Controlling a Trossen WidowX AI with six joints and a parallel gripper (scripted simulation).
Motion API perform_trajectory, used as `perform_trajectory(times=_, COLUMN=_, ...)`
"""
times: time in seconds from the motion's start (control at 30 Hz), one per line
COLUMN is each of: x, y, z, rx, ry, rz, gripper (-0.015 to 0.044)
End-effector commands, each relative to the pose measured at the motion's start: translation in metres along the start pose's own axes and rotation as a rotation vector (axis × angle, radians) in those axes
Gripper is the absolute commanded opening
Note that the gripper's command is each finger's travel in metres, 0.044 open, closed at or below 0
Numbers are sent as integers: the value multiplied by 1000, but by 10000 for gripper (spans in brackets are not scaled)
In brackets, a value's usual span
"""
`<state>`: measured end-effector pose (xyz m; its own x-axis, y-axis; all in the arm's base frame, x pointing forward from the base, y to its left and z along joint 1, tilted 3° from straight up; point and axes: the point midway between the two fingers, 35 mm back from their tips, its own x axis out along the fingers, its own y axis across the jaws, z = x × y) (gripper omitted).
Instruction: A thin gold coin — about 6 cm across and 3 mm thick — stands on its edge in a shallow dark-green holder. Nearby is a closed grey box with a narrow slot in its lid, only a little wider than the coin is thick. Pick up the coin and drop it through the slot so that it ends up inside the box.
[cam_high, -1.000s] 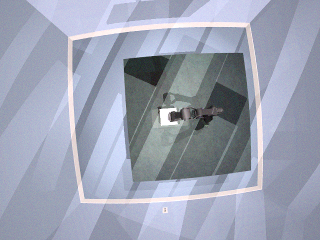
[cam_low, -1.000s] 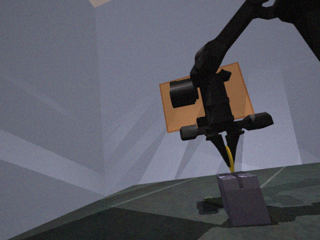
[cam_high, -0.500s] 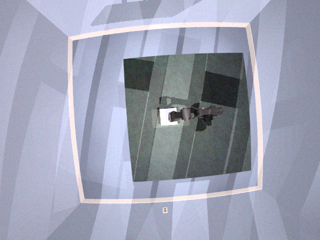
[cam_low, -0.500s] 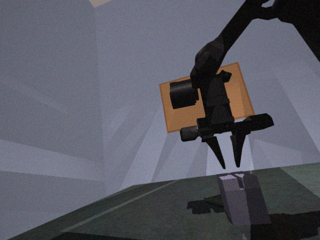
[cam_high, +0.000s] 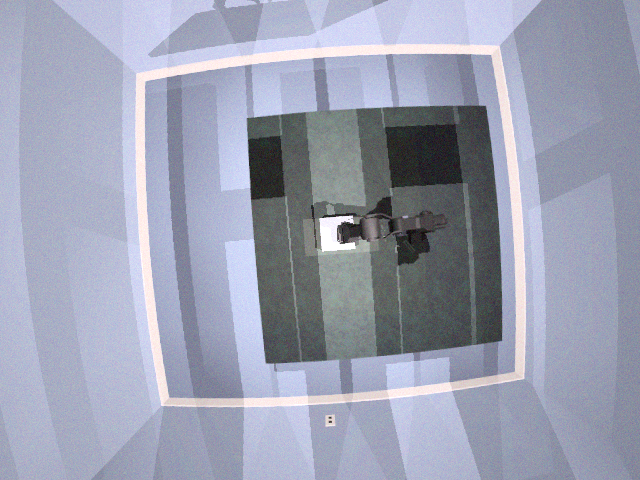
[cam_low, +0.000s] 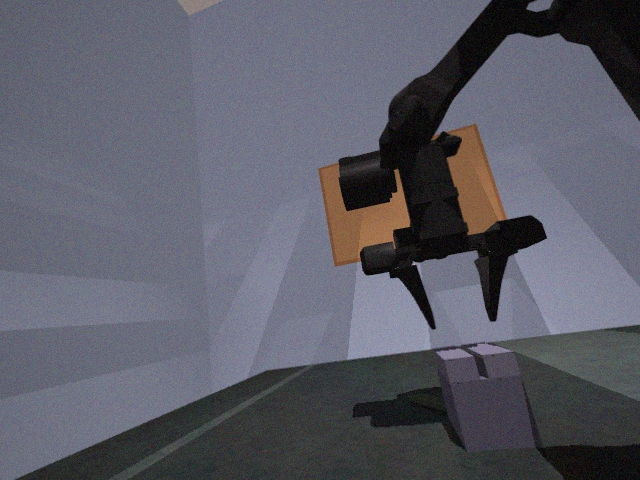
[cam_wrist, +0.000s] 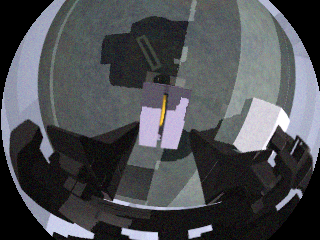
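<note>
The grey box (cam_low: 493, 413) (cam_wrist: 175, 127) stands below my gripper, with the slot in its lid facing up. The gold coin (cam_wrist: 163, 111) shows in the wrist view as a thin, slightly curved gold strip within the slot line. In the exterior view no gold shows above the lid. How deep the coin sits cannot be told. My gripper (cam_low: 463, 324) (cam_wrist: 166, 130) is open and empty, its fingertips apart, above the box. The dark-green holder (cam_wrist: 144, 53) shows as a narrow, empty-looking outline in shadow beyond the box; it is partly hidden behind the box in the exterior view.
A white block (cam_wrist: 257, 125) stands to the right in the wrist view. In the top view a white square (cam_high: 328, 235) lies under the left end of the arm, and the arm hides the box. An orange panel (cam_low: 343, 222) hangs in the background.
</note>
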<state>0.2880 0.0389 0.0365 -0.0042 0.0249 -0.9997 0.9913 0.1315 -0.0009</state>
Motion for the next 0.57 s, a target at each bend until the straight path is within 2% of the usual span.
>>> perform_trajectory(times=0.0, x=-9, y=3, z=0, rx=-2, ry=0, rz=10, gripper=371)
perform_trajectory(times=0.1, x=-41, y=-1, z=0, rx=0, ry=0, rz=2, gripper=440)
perform_trajectory(times=0.17, x=-51, y=-4, z=0, rx=0, ry=0, rz=0, gripper=440)
perform_trajectory(times=0.53, x=-51, y=-4, z=0, rx=0, ry=0, rz=0, gripper=440)
